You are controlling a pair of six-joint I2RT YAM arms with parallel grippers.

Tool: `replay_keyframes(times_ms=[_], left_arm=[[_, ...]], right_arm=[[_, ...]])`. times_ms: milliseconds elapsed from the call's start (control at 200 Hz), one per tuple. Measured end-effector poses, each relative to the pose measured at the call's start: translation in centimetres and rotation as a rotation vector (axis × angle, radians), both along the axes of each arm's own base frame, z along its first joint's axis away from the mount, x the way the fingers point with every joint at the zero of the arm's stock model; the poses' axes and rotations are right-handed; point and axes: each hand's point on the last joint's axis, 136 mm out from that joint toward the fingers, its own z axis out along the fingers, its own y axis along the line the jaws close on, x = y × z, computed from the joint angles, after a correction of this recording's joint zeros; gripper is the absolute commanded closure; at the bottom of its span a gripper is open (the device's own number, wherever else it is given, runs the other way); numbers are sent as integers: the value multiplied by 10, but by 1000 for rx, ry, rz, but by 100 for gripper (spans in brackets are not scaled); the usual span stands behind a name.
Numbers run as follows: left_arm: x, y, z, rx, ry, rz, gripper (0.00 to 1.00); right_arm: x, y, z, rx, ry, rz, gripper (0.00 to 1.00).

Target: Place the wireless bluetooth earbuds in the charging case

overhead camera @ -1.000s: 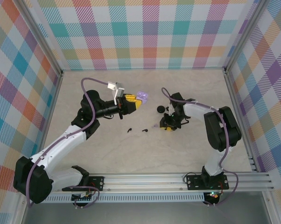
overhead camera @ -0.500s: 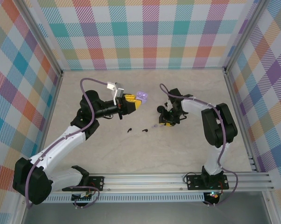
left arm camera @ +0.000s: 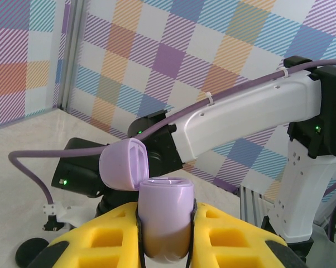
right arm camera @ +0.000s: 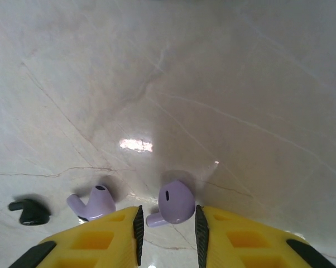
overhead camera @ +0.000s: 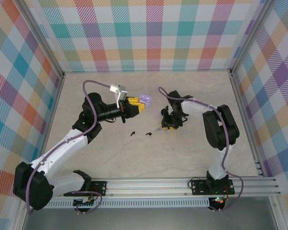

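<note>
The wireless bluetooth earbuds [overhead camera: 158, 129] are all four outside their cases, as far as I can see, and none is seated. The left gripper [overhead camera: 136, 106] is clamped on the small rounded pale lilac plastic charging case [left arm camera: 165, 212]. It holds the case off the table with the hinged lid [left arm camera: 123, 164] flipped open and the mouth upward, ready to receive. Across from it, the right gripper [right arm camera: 168, 220] is down at the pale marbled tabletop [right arm camera: 224, 84], its yellow jaws drawn narrow about one tiny pale lilac earbud [right arm camera: 175, 202]. That bud lies ungripped between them, stem to one side, still on the surface. The second lilac earbud [right arm camera: 92, 202] lies just beside it on the table. A tiny black short-stemmed earbud [overhead camera: 133, 132] and its black twin [overhead camera: 148, 133] lie near each other between the arms. A small round black case [overhead camera: 164, 111] sits by the right gripper; whether it is open I cannot tell. By my reckoning the job is barely begun: no bud gripped yet, four insertions left.
</note>
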Motion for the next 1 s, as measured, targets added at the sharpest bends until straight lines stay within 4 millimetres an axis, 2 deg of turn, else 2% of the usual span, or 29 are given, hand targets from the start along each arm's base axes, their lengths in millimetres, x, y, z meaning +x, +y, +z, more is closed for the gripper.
replay_keyframes(times_ms=[375, 720, 1000], left_arm=[[-1, 1, 0, 0, -1, 3, 93], [-2, 3, 1, -3, -5, 11, 93], [-2, 3, 1, -3, -6, 14, 93]], right_arm=[[2, 2, -4, -133, -19, 49, 72], [2, 2, -4, -198, -57, 173, 77], [2, 4, -3, -199, -83, 273, 71]])
